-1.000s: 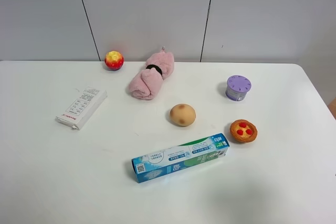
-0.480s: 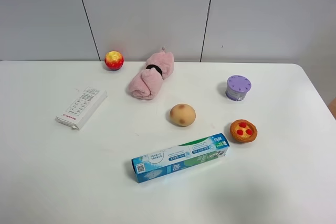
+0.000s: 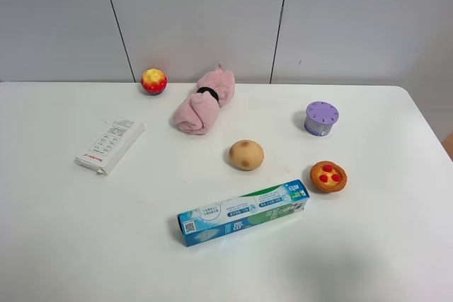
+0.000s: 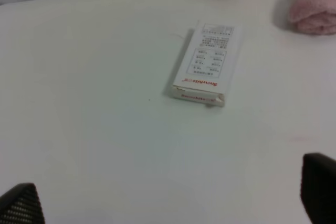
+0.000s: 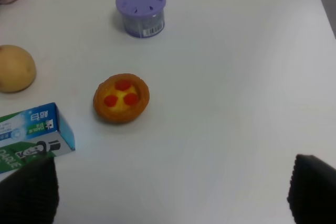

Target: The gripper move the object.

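Note:
The toy tart, orange-brown with a fluted crust and red dots on a yellow top, sits on the white table at the right. It also shows in the right wrist view. My right gripper is open and empty, its two black fingertips wide apart, short of the tart. My left gripper is open and empty over bare table, near a white box. Neither arm shows in the exterior high view.
A tan bun-like ball and a blue-green toothpaste box lie left of the tart. A purple round container stands behind it. A white box, a pink rolled towel and a red-and-yellow ball lie on the left half.

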{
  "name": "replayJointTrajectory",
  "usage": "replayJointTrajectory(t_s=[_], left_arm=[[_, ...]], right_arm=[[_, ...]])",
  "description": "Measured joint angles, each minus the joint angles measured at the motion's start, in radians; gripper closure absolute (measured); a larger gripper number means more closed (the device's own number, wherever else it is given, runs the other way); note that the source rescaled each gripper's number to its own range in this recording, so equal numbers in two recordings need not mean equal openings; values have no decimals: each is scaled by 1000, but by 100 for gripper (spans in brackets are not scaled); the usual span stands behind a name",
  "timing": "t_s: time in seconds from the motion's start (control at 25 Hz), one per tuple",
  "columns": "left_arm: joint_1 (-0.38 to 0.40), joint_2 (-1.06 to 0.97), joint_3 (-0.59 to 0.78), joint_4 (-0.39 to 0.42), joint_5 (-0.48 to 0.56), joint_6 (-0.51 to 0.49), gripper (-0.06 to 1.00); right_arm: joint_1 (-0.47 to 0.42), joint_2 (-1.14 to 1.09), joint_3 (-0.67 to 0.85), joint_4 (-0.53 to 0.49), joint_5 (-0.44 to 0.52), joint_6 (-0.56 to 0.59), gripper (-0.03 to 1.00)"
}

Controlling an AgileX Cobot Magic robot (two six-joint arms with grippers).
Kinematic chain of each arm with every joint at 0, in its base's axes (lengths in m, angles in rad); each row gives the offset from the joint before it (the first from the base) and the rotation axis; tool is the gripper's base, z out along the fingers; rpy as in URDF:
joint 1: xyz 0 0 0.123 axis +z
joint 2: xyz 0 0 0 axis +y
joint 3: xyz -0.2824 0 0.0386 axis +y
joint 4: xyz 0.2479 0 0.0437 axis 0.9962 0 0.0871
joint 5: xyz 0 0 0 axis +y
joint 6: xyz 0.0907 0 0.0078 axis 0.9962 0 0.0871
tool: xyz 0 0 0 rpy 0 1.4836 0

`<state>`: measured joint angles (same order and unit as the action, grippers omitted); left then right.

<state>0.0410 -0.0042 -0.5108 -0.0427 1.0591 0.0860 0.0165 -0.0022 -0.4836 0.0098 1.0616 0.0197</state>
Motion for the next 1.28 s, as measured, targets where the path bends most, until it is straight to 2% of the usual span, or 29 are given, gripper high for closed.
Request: replayJointTrajectory(t_s=[1.28], left_arm=[[0,0,0,0,0,0,-6]], right_arm=[[-7,0,0,0,0,0,26]])
